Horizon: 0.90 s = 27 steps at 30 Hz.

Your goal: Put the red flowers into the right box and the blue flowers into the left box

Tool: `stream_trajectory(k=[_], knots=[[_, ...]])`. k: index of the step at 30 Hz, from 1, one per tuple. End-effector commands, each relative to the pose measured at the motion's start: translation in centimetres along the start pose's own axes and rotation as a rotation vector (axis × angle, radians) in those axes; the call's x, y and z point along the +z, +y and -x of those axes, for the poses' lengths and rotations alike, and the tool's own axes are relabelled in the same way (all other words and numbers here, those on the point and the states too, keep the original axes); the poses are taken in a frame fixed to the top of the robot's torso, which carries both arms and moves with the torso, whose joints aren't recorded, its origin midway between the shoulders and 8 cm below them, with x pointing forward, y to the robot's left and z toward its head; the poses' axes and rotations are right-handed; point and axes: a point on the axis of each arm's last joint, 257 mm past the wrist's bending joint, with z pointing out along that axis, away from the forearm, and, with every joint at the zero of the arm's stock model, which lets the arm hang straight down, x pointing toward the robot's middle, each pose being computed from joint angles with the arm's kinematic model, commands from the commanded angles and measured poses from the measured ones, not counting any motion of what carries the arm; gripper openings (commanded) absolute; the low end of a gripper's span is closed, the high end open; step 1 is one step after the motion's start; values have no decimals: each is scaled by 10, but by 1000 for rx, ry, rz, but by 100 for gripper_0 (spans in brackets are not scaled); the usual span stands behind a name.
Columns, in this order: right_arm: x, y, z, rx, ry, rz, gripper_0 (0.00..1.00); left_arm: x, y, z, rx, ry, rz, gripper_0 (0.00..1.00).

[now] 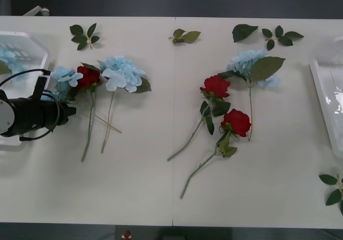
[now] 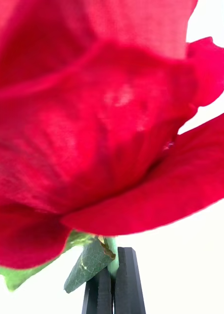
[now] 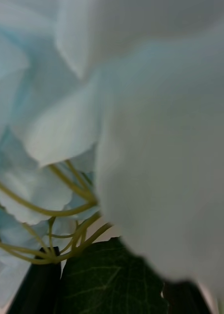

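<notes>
My left gripper [image 1: 68, 110] reaches in from the left edge to a blue flower [image 1: 64, 79] lying against a red flower [image 1: 88, 76]. In the left wrist view its black fingers [image 3: 37, 282] stand apart, open around that blue flower's [image 3: 141, 122] thin stems and a dark leaf. My right gripper [image 2: 113, 277] is shut on the green stem just under a red flower's head [image 2: 92, 122]. Two more red flowers [image 1: 215, 85] [image 1: 236, 122] and two blue flowers [image 1: 123, 71] [image 1: 249, 63] lie on the table. The left box [image 1: 27, 43] holds a blue flower. The right box [image 1: 326, 95] sits at the right edge.
Loose green leaf sprigs lie along the far edge [image 1: 84, 35] [image 1: 185, 35] [image 1: 278, 36] and at the near right corner [image 1: 335, 189]. The white table [image 1: 134, 192] is bare along its near side. Long stems trail from the flower heads toward the front.
</notes>
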Motion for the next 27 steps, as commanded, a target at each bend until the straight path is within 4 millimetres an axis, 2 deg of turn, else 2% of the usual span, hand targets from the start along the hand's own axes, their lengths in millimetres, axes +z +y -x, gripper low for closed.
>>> stream_trajectory(k=[1,4,6,7,9,13,17,19,24,27], knots=[[3,-13,4,-66,-10,-82,0,-4,3,15,-21,-28,10,0],[8,-14,1,-59,-12,-90,0,-3,0,13,-22,-25,5,0],[9,-14,1,-65,-19,-93,22,-3,-2,14,-26,-27,-4,0],[9,-15,1,-67,-18,-95,40,-3,-5,15,-33,-28,-15,0],[10,-16,-2,-70,-12,-96,65,-4,-9,14,-49,-22,-38,0],[11,-13,-4,-82,-8,-89,89,-18,-20,17,-91,-3,-109,0],[6,8,-1,-112,11,-41,99,-51,-24,23,-107,42,-178,0],[3,19,-1,-112,22,-10,100,-63,-24,25,-108,51,-194,0],[-25,71,6,-113,61,139,100,-97,-20,28,-117,79,-235,0],[-55,114,14,-101,79,235,100,-115,-22,27,-122,101,-268,0]])
